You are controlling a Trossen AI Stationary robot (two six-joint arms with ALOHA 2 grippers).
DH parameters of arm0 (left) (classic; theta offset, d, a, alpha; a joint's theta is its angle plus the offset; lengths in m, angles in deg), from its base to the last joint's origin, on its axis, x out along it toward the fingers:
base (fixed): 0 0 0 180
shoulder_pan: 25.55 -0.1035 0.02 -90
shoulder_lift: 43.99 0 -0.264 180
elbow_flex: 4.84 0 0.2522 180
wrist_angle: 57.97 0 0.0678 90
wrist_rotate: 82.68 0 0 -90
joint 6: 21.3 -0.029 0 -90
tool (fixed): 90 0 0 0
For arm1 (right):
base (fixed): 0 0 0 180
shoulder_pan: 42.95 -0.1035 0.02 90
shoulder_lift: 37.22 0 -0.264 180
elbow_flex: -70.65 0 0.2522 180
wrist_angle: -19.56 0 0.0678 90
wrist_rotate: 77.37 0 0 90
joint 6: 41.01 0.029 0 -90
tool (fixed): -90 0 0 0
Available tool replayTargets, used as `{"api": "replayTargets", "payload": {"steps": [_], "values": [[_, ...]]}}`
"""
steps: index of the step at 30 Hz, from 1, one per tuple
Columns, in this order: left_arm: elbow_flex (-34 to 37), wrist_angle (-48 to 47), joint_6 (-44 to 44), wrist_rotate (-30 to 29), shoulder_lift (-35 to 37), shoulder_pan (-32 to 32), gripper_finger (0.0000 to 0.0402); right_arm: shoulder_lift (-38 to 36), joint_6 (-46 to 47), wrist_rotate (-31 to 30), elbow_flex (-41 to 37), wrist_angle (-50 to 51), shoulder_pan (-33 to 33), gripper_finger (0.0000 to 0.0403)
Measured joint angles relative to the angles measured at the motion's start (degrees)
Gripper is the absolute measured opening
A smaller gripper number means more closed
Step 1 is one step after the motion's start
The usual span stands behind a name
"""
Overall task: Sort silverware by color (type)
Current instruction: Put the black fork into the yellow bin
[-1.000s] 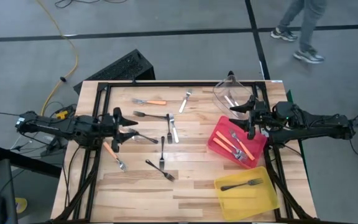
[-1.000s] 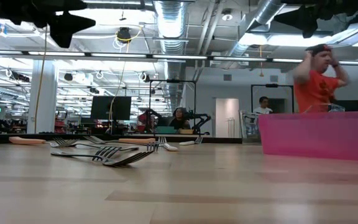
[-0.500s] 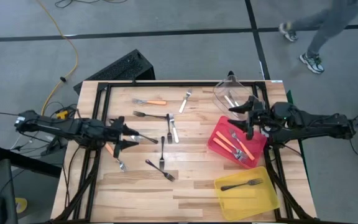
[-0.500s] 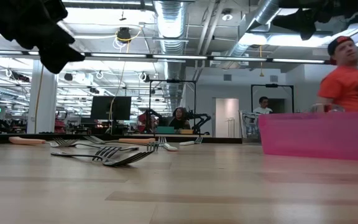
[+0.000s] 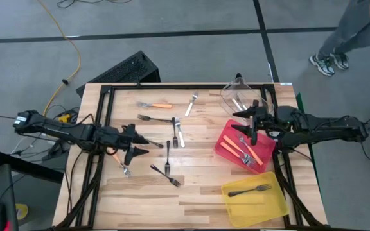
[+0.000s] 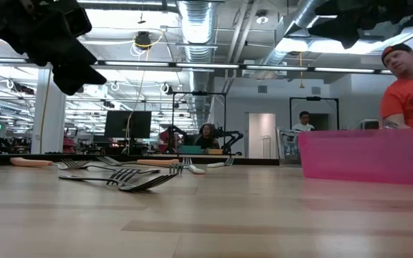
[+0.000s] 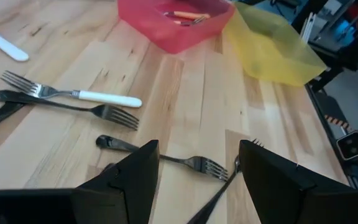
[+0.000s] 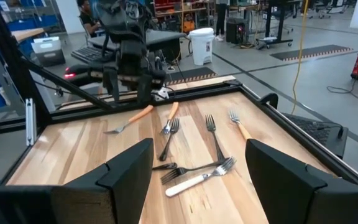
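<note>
The silverware [image 5: 167, 156] lies mostly loose across the left and middle of your table [image 5: 191, 192]: black forks [image 5: 166, 174] near the centre, a white-handled fork [image 5: 179, 135] beside them, and an orange-handled fork [image 5: 155, 104] toward the far edge. Another orange-handled fork [image 5: 118, 161] lies just under your left gripper [image 5: 140, 147], which hovers over the left part of the table with its fingers spread apart and nothing between them. A few orange-handled pieces sit in the red bin [image 5: 244, 149] on the right, one black fork in the yellow bin [image 5: 254, 194] at the near right, and pale pieces in the clear bin [image 5: 239, 95] at the far right. Your right gripper [image 5: 247, 124] hangs above the red bin, fingers apart and empty. A person [image 6: 409, 80] stands beyond the table.
</note>
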Motion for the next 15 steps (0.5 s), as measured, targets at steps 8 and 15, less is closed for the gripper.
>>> {"api": "replayTargets", "payload": {"steps": [8,15], "values": [[0.00,0.00,0.34,-0.76,-2.90,-0.06,0.0206,-0.04,-0.19,-0.20,0.00,-1.09,0.07,0.0281],[-3.94,-0.08,-0.19,0.80,-2.05,-1.73,0.0206,-0.06,-0.38,-0.17,2.44,-3.86,2.31,0.0281]]}}
